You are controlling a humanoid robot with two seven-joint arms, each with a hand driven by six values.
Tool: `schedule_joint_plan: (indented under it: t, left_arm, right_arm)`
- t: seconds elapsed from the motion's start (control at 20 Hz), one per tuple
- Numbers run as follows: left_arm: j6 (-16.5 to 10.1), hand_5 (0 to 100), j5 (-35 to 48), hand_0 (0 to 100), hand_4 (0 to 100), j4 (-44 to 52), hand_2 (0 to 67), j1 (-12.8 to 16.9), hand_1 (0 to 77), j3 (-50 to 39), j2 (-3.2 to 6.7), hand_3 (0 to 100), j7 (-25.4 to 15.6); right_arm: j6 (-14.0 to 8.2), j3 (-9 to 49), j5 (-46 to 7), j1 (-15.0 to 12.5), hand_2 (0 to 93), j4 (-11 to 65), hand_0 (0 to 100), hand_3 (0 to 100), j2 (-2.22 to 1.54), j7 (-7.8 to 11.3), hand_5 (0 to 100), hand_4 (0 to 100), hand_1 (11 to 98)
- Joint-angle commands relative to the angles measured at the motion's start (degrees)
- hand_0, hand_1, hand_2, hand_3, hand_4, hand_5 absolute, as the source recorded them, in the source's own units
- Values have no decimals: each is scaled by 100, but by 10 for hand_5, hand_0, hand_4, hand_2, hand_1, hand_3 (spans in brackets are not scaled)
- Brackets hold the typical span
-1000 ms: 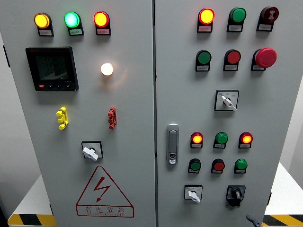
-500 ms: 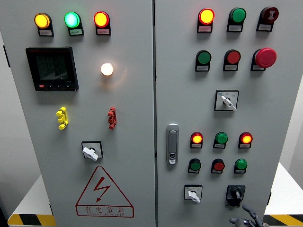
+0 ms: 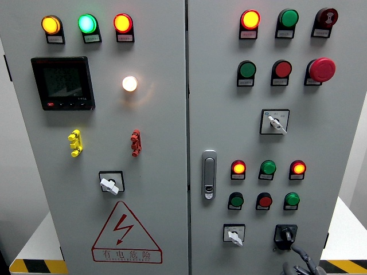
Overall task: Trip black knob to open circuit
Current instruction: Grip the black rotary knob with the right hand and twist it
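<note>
A grey control cabinet (image 3: 160, 189) fills the view. On its left door sits a black meter display (image 3: 62, 83) above a red triangular warning sign (image 3: 126, 234). A silver door handle (image 3: 209, 175) stands at centre. Low on the right door is the black knob (image 3: 285, 235). Just below it, the right hand (image 3: 299, 264) reaches up, fingers loosely spread, holding nothing.
</note>
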Motion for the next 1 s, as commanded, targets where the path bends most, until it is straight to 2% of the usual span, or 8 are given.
schedule_joint_plan:
  t: [0.0,0.25,0.3,0.35,0.95]
  left_arm:
    - [0,16,0,0,66,-6,127,1,35,1,0,213,0]
    - [0,16,0,0,66,-6,128,-7,35,1,0,213,0]
    - [0,16,0,0,66,-6,127,1,35,1,0,213,0]
    - [0,16,0,0,66,3,127,1,35,-7,0,213,0]
    - [0,16,0,0,66,3,127,1,33,1,0,213,0]
  right_arm:
    - [0,-5,0,88,48,-32,662,837,15,-5,1000,873,528]
    - [0,-49,0,141,49,-111,682,840,41,-5,1000,892,538]
    - [0,-58,0,141,50,-102,692,843,67,-5,1000,894,540]
    - [0,-67,0,141,50,-94,696,843,111,-5,1000,895,541]
    - [0,-207,0,124,58,-76,773,854,129,-32,1000,896,537]
